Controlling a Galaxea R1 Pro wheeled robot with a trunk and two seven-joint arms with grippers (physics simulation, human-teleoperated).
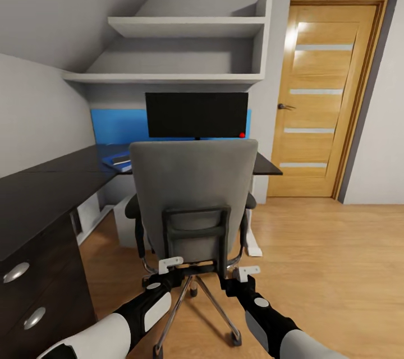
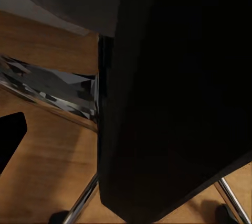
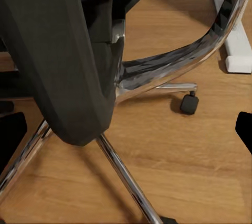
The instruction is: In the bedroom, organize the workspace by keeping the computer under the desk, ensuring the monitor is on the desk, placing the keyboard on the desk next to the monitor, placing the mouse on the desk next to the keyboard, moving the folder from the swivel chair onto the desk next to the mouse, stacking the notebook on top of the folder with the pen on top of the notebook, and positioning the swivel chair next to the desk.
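Swivel chair (image 1: 193,202) straight ahead of both arms, its grey back toward the robot, pushed in at the black counter (image 1: 50,190).

Left pincer (image 1: 170,264) low behind the chair, at the black frame under the backrest; the chair's dark frame sits right against it in the left wrist view. Right pincer (image 1: 246,272) likewise at the chair's lower frame on the other side, just beside the chrome arm support (image 3: 173,66). Cannot tell the gap of either pincer, nor whether either grips the frame; fingertips are hidden.

Chrome star base (image 1: 216,305) and castors (image 3: 189,104) lie below and between the two pincers, on the wood floor (image 1: 325,269).

Beyond the chair, well past the pincers: monitor (image 1: 196,115) upright on the counter. Folder (image 1: 119,161), blue, on the counter ahead-left of the left pincer, something dark on it. White computer (image 1: 124,221) under the counter.
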